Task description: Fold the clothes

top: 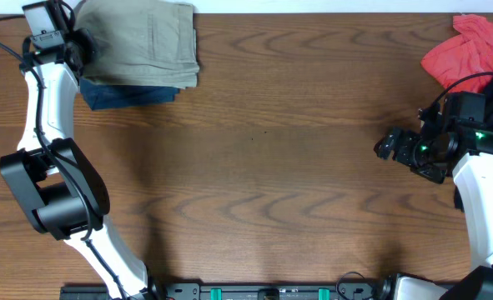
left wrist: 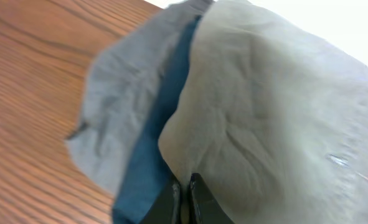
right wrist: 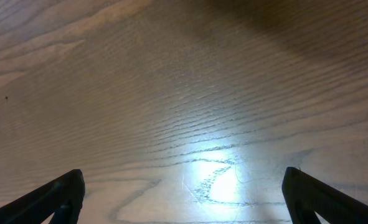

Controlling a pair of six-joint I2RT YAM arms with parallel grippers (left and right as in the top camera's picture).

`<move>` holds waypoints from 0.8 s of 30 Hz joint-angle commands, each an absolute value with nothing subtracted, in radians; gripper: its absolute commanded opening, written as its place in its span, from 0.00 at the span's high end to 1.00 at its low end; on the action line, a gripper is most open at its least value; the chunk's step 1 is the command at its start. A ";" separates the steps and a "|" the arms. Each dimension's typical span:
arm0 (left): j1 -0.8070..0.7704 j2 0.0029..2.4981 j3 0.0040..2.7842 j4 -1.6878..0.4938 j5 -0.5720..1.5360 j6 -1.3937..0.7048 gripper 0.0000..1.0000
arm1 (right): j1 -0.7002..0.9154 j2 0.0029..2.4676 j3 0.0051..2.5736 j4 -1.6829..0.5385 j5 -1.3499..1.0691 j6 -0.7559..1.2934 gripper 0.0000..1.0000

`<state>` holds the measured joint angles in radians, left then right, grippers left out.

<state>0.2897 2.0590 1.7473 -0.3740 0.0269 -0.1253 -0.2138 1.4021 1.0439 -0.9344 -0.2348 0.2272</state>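
I saw the shorts (top: 150, 42) folded atop the navy garment (top: 125, 96) at the table's (top: 263, 167) far-left corner, left gripper (left wrist: 184, 196) pressed tight together at their edge, right gripper (right wrist: 182, 180) spread wide above the wood.

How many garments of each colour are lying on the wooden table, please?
Pale khaki-grey cotton shorts: 1
Dark navy folded garment: 1
Red crumpled shirt: 1
Black garment: 1
Total: 4
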 commanded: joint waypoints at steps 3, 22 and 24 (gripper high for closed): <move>0.312 2.039 1.772 -0.339 -0.099 -0.074 0.94 | -0.218 1.393 1.051 -0.935 -0.236 0.231 0.01; 0.356 2.119 1.771 -0.355 -0.096 -0.096 0.31 | -0.218 1.393 1.051 -0.935 -0.236 0.231 0.01; 0.349 2.079 1.771 -0.384 -0.078 -0.134 0.28 | -0.218 1.393 1.051 -0.935 -0.236 0.231 0.01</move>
